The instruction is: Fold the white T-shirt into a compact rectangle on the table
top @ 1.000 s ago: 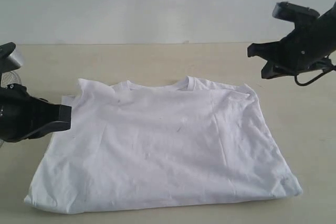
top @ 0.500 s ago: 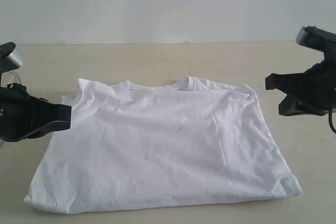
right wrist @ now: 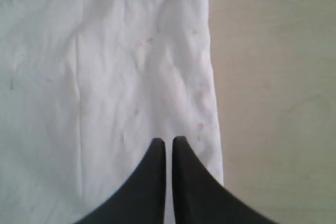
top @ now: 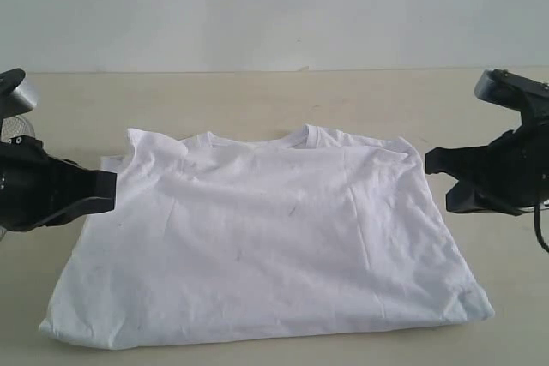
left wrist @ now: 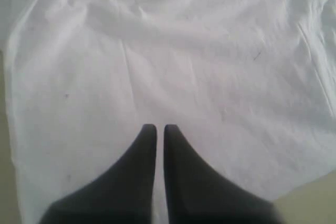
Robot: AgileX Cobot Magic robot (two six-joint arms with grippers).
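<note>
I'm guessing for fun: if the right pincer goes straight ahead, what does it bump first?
Probably the white T-shirt, near its side edge; the shut right pincer points across it, though height is unclear.

Left end effector (left wrist: 156, 127) hung over the white T-shirt (left wrist: 184, 66): flat cloth ahead of it and to both sides, low enough to pass over. Right end effector (right wrist: 169, 140) sat over the shirt's side edge; bare worktop (right wrist: 273, 77) just beside it lay free. Between both end effectors, only flat cloth.
</note>
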